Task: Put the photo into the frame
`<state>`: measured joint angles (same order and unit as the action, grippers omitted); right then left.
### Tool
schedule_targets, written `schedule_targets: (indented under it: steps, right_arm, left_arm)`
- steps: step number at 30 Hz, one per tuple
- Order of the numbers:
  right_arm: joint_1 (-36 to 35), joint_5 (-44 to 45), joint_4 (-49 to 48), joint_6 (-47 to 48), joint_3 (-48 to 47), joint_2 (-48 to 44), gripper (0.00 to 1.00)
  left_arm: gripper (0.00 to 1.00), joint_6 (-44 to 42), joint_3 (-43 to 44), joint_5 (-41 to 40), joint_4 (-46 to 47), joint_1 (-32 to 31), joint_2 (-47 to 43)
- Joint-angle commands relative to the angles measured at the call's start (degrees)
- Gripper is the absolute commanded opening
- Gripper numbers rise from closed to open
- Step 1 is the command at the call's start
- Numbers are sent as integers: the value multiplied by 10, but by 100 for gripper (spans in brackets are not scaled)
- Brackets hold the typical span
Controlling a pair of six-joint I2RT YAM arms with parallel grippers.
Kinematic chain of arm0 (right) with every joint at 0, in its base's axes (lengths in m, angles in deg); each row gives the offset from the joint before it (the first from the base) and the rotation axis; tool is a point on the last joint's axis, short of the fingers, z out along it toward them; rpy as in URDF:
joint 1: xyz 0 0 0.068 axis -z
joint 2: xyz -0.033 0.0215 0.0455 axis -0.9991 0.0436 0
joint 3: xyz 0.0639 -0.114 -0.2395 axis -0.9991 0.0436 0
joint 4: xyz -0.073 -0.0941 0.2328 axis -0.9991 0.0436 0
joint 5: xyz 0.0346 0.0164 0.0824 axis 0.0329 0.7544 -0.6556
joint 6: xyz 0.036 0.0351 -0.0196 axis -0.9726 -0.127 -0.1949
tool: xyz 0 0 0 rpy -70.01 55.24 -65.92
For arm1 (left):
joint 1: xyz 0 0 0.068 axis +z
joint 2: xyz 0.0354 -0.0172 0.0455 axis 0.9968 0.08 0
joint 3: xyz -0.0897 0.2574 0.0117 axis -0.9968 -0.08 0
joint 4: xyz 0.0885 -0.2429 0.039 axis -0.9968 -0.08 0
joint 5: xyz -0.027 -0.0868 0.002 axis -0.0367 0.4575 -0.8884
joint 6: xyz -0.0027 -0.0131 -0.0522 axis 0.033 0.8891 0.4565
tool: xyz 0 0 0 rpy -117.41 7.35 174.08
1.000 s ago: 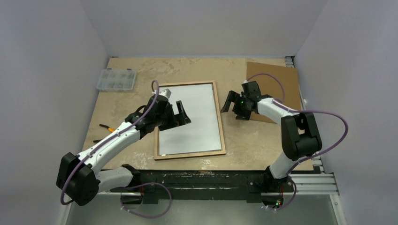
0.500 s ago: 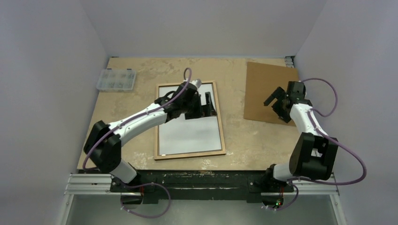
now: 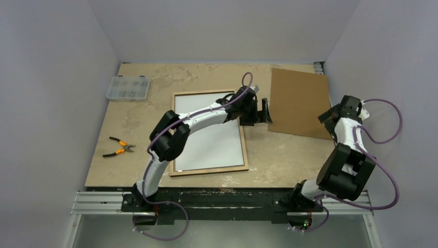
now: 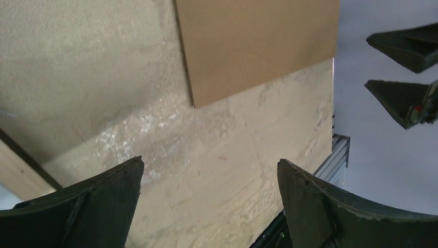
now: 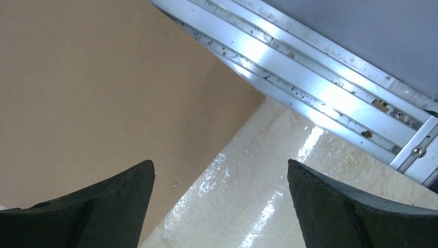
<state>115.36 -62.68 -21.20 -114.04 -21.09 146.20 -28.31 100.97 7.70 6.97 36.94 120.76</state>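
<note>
No text, label, brand or number can be read anywhere. The white sheet inside the frame looks blank, and the clear box at far left is too small to tell.

One tan-edged frame counted on the desk, one white sheet, one brown backing board, one clear compartment box, one pair of pliers, two robot arms, left and right.
</note>
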Motion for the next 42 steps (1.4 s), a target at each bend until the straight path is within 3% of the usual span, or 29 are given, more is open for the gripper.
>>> schedule_targets:
  steps: [1,6,12,19,29,36,42]
  right_arm:
    - [11,62,-40,-11,-10,24,99]
    - [12,70,-66,-21,-27,80,99]
    - [15,69,-76,-38,-62,142,99]
    - [17,74,-101,-44,-74,181,98]
    - [17,-34,-97,-39,-128,270,98]
    - [20,-109,-123,-37,-120,267,98]
    - [21,-149,-144,-39,-101,248,98]
  left_arm:
    - [98,37,75,-16,23,3,48]
    - [98,44,140,-48,11,5,114]
    - [97,66,158,-78,28,16,153]
    - [95,119,178,-40,74,30,205]
    - [93,195,202,33,145,39,258]
    - [92,217,258,82,193,36,297]
    - [87,227,224,100,273,35,277]
